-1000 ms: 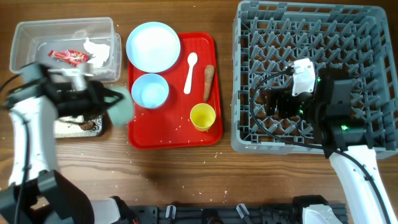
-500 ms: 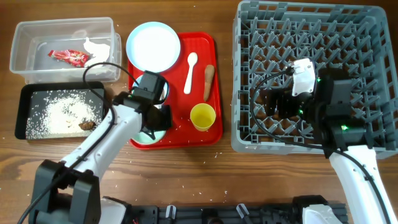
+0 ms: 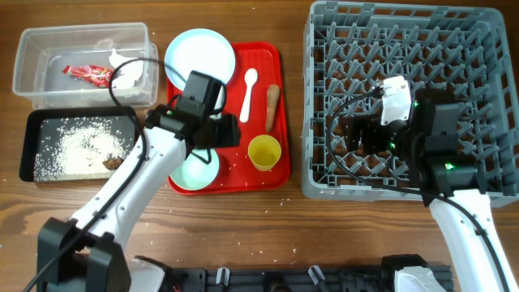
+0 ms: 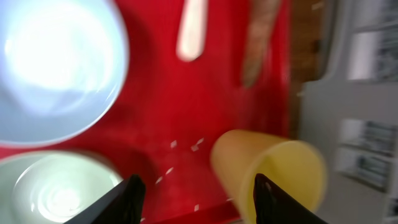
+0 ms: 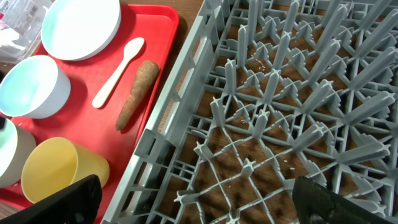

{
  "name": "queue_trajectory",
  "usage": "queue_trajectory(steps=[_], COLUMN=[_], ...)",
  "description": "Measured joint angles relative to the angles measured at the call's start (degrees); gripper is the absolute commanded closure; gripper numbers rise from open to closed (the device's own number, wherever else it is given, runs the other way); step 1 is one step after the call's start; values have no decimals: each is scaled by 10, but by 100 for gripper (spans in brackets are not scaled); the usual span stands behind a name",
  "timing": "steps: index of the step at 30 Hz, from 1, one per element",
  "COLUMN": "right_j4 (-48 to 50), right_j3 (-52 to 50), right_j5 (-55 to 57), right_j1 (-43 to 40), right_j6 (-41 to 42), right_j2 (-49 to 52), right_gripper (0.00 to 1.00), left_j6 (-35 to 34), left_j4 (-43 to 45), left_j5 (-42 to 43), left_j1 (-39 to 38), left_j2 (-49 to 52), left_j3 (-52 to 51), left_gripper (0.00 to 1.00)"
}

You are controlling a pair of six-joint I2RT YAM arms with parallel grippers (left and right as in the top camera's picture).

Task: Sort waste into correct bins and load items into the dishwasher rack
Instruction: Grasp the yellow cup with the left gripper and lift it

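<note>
My left gripper (image 3: 229, 132) (image 4: 196, 186) hovers open over the red tray, nothing between its fingers. The mint green bowl (image 3: 197, 170) (image 4: 56, 186) sits at the tray's front left, just left of the jaws, and the yellow cup (image 3: 264, 152) (image 4: 273, 168) is by the right finger. The blue-white bowl (image 4: 56, 62) lies mostly under the arm. The plate (image 3: 200, 58), white spoon (image 3: 249, 93) and brown sausage piece (image 3: 272, 105) rest on the tray. My right gripper (image 3: 357, 134) (image 5: 199, 199) hangs open above the dishwasher rack (image 3: 308, 162).
The clear tub (image 3: 49, 45) at the back left holds the red wrapper (image 3: 89, 75) and tissue (image 3: 130, 69). In front of it the black tray (image 3: 24, 150) holds rice and a brown lump (image 3: 113, 162). Rice grains dot the red tray (image 3: 259, 61).
My left arm swung from the black tray to the red tray with the mint green bowl, set it down at the front left, opened and moved right toward the yellow cup. The right arm stayed still.
</note>
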Motion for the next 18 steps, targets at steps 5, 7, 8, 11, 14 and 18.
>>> queue_trajectory(steps=[5, 7, 8, 11, 14, 18], right_j4=[1, 1, 0, 0, -1, -1], right_j3=[0, 0, 0, 0, 0, 0], right_j5=[0, 0, 0, 0, 0, 0], right_j1=[0, 0, 0, 0, 0, 0], right_j6=[0, 0, 0, 0, 0, 3], right_j2=[0, 0, 0, 0, 0, 0], right_gripper=[0, 0, 0, 0, 0, 0], left_j6=[53, 64, 66, 73, 78, 81], left_j4=[-23, -27, -26, -22, -14, -1], left_j5=[8, 9, 10, 13, 15, 15], left_j1=[-38, -47, -50, -60, -68, -69], left_j2=[0, 18, 27, 76, 109, 122], left_j3=[19, 19, 19, 19, 19, 19], left_gripper=[40, 41, 42, 55, 85, 96])
